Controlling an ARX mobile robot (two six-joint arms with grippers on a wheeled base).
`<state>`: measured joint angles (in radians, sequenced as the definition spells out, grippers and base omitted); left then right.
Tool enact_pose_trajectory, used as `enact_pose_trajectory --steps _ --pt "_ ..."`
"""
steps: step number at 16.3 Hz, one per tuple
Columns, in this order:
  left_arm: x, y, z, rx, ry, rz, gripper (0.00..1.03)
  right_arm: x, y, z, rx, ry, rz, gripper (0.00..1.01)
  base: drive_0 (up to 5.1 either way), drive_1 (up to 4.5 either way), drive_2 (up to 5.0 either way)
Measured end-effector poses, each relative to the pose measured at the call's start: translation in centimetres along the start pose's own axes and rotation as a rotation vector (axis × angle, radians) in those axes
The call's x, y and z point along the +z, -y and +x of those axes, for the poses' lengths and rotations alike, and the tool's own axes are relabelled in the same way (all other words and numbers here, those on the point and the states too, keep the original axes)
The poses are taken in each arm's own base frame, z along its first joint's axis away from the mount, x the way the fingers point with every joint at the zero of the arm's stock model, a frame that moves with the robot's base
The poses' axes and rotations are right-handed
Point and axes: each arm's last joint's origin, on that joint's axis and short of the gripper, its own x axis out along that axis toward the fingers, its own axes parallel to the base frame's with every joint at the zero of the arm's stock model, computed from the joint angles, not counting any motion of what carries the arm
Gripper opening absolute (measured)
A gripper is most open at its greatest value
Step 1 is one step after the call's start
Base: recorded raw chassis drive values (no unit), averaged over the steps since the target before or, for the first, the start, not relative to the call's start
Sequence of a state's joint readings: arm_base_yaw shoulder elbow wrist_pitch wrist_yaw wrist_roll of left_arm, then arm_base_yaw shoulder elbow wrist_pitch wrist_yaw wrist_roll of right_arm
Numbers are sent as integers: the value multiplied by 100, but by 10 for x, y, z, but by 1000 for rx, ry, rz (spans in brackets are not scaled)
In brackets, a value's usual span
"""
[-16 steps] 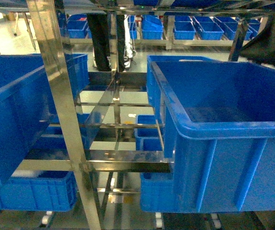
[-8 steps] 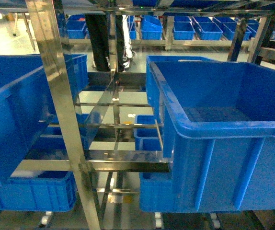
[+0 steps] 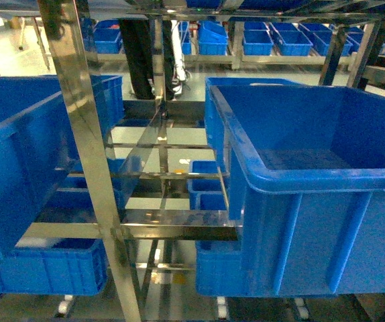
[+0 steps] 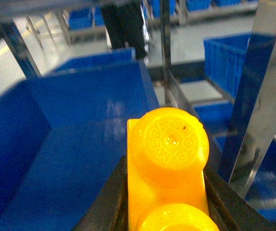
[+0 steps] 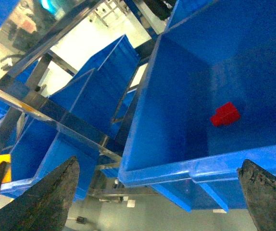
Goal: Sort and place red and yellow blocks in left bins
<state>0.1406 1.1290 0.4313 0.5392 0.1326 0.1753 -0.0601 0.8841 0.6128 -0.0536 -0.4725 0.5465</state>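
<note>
Yellow block [image 4: 168, 178] clamped by its flat sides in the left gripper [image 4: 164, 211], studs up, above the blue bin [image 4: 70, 144]. Light, rigid, glossy plastic; likely slippery, best gripped on the flat flanks. Red block [image 5: 225, 114] already on a bin floor [image 5: 186, 96]. Right gripper [image 5: 157, 192] spread wide, empty.

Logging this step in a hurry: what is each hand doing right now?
Left hand: shut on the orange-yellow studded plastic toy brick.
Right hand: open, holding nothing.
</note>
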Motion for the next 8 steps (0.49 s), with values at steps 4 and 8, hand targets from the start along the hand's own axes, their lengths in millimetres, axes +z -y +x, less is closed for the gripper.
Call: enact_pose_trajectory --steps 4,8 --pt "-17 -24 40 68 -26 62 29 2 -1 -4 16 23 -6 98 0 0 0" --pt "-12 -38 65 44 -60 87 29 4 4 -10 -1 22 16 98 0 0 0"
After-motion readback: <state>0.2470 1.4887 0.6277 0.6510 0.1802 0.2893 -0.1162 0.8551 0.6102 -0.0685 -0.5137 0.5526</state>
